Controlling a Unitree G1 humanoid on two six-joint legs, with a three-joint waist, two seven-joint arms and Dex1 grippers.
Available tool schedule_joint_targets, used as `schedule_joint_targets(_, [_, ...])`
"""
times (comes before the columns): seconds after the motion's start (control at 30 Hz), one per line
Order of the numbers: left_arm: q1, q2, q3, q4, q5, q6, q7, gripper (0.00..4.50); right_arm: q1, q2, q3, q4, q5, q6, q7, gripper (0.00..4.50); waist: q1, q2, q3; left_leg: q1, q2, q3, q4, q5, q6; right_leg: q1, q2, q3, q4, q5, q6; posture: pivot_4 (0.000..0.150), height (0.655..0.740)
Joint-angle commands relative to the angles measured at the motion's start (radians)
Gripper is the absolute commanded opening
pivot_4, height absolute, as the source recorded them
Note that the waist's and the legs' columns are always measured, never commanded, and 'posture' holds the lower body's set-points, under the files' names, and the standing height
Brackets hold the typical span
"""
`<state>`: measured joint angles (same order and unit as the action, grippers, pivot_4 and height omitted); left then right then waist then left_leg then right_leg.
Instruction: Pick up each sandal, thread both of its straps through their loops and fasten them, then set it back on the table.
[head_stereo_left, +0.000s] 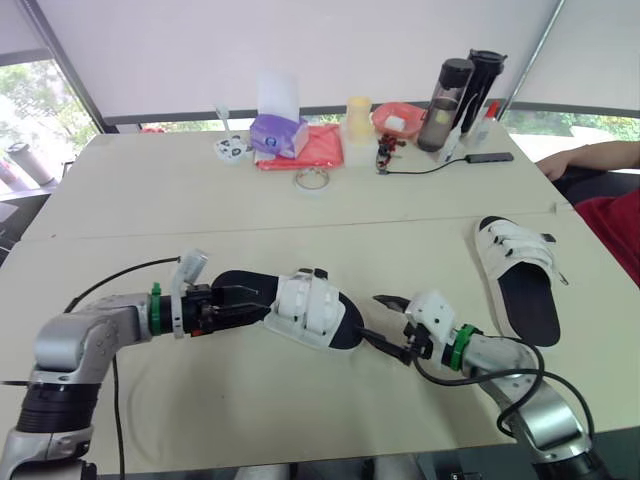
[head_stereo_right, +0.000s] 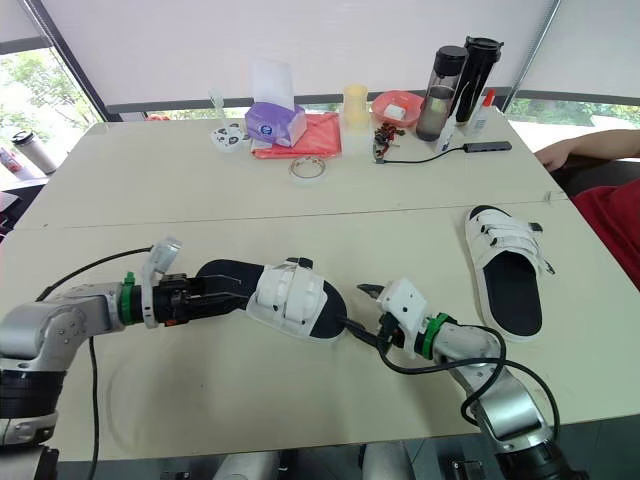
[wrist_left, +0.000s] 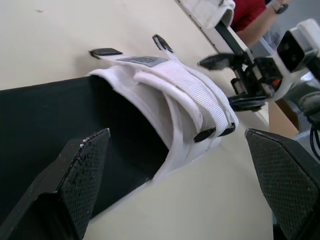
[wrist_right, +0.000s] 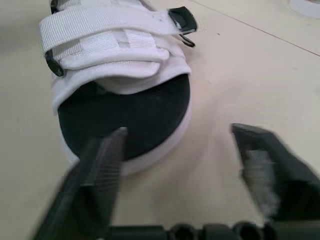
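A white-strapped sandal (head_stereo_left: 305, 305) with a black footbed lies flat on the table, between my two grippers. Both its straps (wrist_right: 107, 27) lie folded across the upper, and black tab ends stick out at the side. My left gripper (head_stereo_left: 242, 303) is open at the heel end, with one finger (wrist_left: 82, 180) over the footbed and the other off the sandal's edge. My right gripper (head_stereo_left: 382, 320) is open at the toe end, and one finger (wrist_right: 102, 165) overlaps the toe rim. A second sandal (head_stereo_left: 515, 265) lies flat to the right, beyond the right gripper.
At the table's far edge stand a purple tissue box (head_stereo_left: 278, 133) on a red cloth, a tape roll (head_stereo_left: 312, 179), a yellow cup (head_stereo_left: 358, 118), a red bowl (head_stereo_left: 397, 120) and two dark bottles (head_stereo_left: 445, 90). A person's arm (head_stereo_left: 590, 155) rests at the right edge.
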<state>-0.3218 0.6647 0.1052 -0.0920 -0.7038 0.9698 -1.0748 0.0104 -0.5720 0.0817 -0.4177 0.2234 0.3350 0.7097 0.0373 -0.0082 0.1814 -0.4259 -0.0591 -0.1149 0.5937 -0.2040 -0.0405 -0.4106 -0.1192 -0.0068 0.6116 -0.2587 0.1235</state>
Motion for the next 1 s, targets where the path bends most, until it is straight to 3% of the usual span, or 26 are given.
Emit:
schedule_joint_targets(0.03, [-0.035,-0.016,-0.061,0.045,0.04,-0.076,-0.028,4.5,0.027,-0.043,-0.084,-0.12,0.037,0.051,-0.008,4.46,0.0,-0.001,0.002,0.0,0.0,0.0,0.0,0.0,0.0,0.0,0.0,0.0,0.0,0.0,0.0,0.15,0.74])
schedule_joint_targets(0.27, [-0.133,-0.082,-0.16,0.246,0.125,-0.205,-0.087,4.5,0.05,-0.064,-0.13,-0.199,0.062,0.118,-0.033,4.46,0.001,-0.002,0.004,0.0,0.0,0.001,0.002,0.0,0.0,0.001,0.0,-0.001,0.001,0.0,0.0,0.15,0.74])
schedule_joint_targets(0.4, [-0.198,-0.135,-0.171,0.328,0.098,-0.179,-0.139,4.5,0.061,-0.056,-0.116,-0.221,0.056,0.135,-0.053,4.46,0.003,-0.002,0.004,0.0,-0.001,0.001,0.004,0.0,0.0,0.003,0.0,-0.001,0.001,0.001,0.0,0.15,0.74])
schedule_joint_targets(0.67, [-0.195,-0.134,-0.163,0.222,-0.004,-0.025,-0.21,4.5,0.103,-0.073,-0.147,-0.243,0.055,0.143,-0.072,4.46,-0.003,-0.003,0.005,0.0,-0.001,0.001,0.005,0.0,0.001,0.003,0.001,-0.002,0.002,0.002,0.004,0.15,0.74])
schedule_joint_targets(1.0, [-0.196,-0.17,-0.215,0.23,0.024,-0.02,-0.182,4.5,0.094,-0.076,-0.128,-0.225,0.035,0.128,-0.073,4.46,-0.008,-0.003,0.005,0.001,0.0,0.001,0.007,0.0,0.001,0.004,0.001,-0.002,0.004,0.002,0.003,0.15,0.74])
